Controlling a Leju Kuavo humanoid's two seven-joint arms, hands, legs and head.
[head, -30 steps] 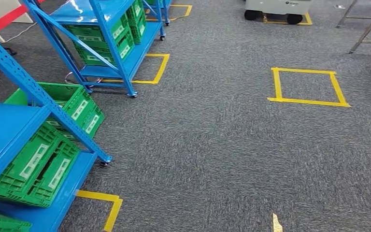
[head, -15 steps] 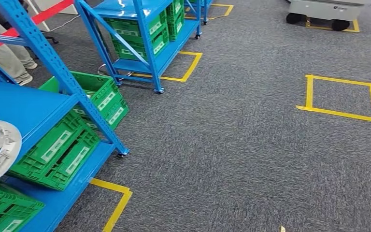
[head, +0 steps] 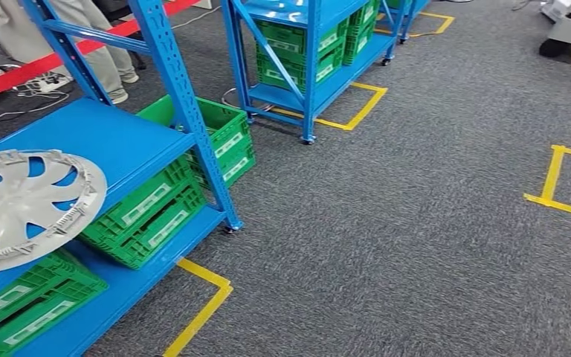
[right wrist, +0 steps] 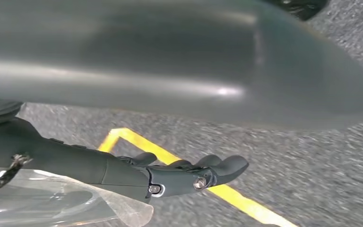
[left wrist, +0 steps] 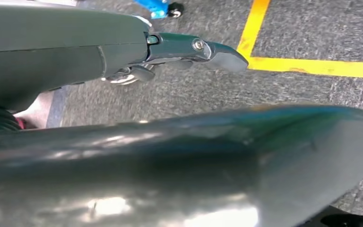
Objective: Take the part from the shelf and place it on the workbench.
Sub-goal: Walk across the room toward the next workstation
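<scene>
Lying flat on the blue shelf [head: 130,145], the silver hubcap [head: 26,204] is untouched; left hand [left wrist: 123,56] and right hand [right wrist: 137,172] hang with fingers loosely apart, holding nothing.

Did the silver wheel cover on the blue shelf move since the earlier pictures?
No. The silver wheel cover keeps its place on the blue shelf; the camera turned, shifting the whole scene rightward.

A silver wheel cover [head: 26,201] lies on the blue shelf [head: 123,145].

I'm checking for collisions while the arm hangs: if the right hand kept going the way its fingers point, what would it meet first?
Probably just the grey carpet near the yellow tape line; nothing else shows ahead of the right hand.
</scene>
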